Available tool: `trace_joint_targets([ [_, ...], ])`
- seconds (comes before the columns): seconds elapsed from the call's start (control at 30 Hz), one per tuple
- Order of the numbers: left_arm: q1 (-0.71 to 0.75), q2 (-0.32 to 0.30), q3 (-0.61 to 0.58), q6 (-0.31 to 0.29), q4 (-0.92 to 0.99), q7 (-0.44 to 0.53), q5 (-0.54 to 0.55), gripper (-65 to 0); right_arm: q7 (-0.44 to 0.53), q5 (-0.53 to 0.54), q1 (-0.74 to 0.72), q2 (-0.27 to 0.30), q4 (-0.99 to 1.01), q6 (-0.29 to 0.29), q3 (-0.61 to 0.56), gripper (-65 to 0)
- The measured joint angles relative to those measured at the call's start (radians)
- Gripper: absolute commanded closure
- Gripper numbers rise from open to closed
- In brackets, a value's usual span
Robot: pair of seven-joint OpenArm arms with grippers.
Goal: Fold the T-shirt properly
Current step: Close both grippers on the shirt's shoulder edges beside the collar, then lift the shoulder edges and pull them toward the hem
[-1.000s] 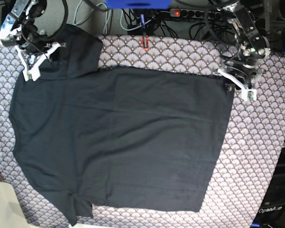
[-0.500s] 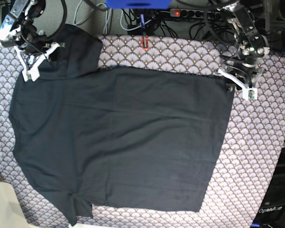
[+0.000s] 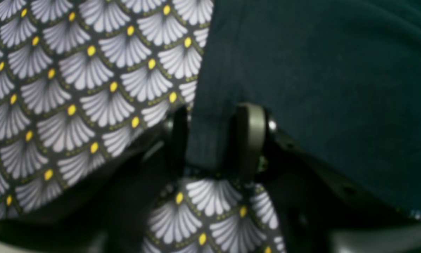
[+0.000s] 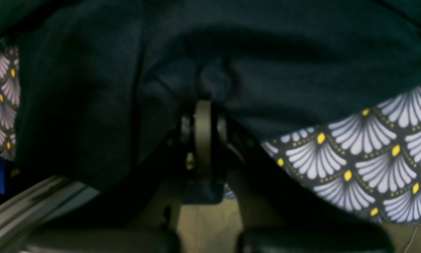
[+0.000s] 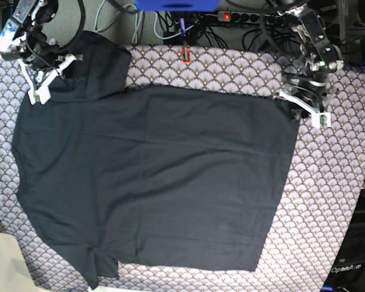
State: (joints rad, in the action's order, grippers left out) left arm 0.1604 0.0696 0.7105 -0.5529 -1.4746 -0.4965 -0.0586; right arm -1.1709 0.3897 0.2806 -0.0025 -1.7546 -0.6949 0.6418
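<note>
The black T-shirt lies spread flat on the grey scallop-patterned cloth, sleeves at the left, hem at the right. My left gripper is at the hem's far right corner. In the left wrist view its fingers stand apart with the shirt's corner between them. My right gripper is at the far left shoulder by the upper sleeve. In the right wrist view its jaws are pressed together on a bunch of black fabric.
A small red object lies on the cloth at the back edge. A power strip and cables and a blue object are behind the table. The cloth's right edge ends by dark equipment.
Both arms have shifted only slightly at the shirt's far corners. The shirt lies as before.
</note>
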Motion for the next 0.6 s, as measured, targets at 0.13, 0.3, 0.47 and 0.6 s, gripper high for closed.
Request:
trace_joint_targets([
  [0.13, 0.0, 0.0, -0.005, -0.001, -0.005, -0.011, 0.0, 0.0, 0.0, 0.0, 0.0, 0.0, 0.0, 0.0, 0.0, -0.2],
  [0.3, 0.0, 0.0, -0.005, -0.001, -0.005, -0.011, 0.0, 0.0, -0.005, 0.001, 0.0, 0.024, 0.0, 0.0, -0.002, -0.2],
  [0.47, -0.009, 0.0, -0.005, -0.002, -0.006, -0.021, 0.0, 0.0, -0.034, 0.009, -0.046, 0.059, 0.0, 0.0, -0.002, -0.2],
  [0.6, -0.031, 0.007, -0.006, -0.004, -0.036, -0.075, -0.027, 0.0, -0.078, 0.005, -0.098, 0.084, -0.002, 0.0, 0.005, -0.2],
])
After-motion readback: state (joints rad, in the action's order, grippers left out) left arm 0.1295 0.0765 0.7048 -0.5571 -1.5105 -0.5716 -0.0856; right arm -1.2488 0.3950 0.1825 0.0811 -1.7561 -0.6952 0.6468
